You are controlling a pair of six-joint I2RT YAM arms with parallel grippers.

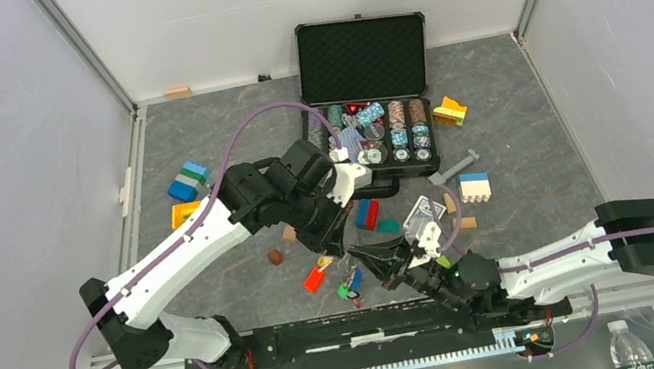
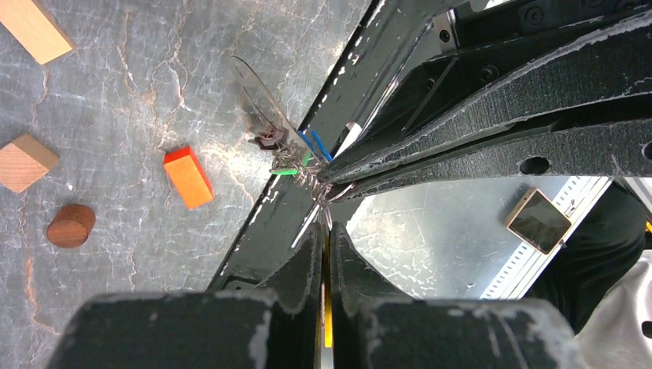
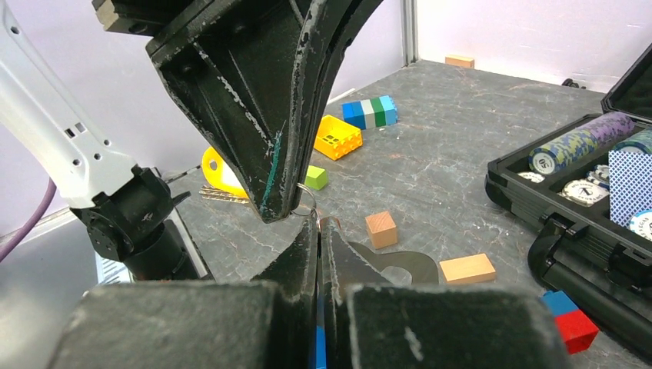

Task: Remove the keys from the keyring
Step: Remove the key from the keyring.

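The keys hang in a bunch between my two grippers, well above the table near the front rail. My left gripper (image 1: 332, 247) (image 2: 327, 228) is shut on a yellow-headed key (image 3: 219, 173), its yellow edge showing between the fingers. My right gripper (image 1: 364, 259) (image 3: 318, 223) is shut on the keyring, with blue visible between its pads. The thin wire keyring (image 3: 306, 200) (image 2: 323, 194) sits right where the two fingertips meet. Green and blue key heads (image 1: 350, 287) dangle below, and they appear edge-on in the left wrist view (image 2: 296, 157).
An open black poker-chip case (image 1: 361, 57) stands at the back. Coloured toy blocks (image 1: 186, 181) and wooden blocks (image 3: 381, 229) lie scattered; an orange block (image 2: 188, 177) rests beside the keys. A black rail (image 1: 358, 326) runs along the near edge.
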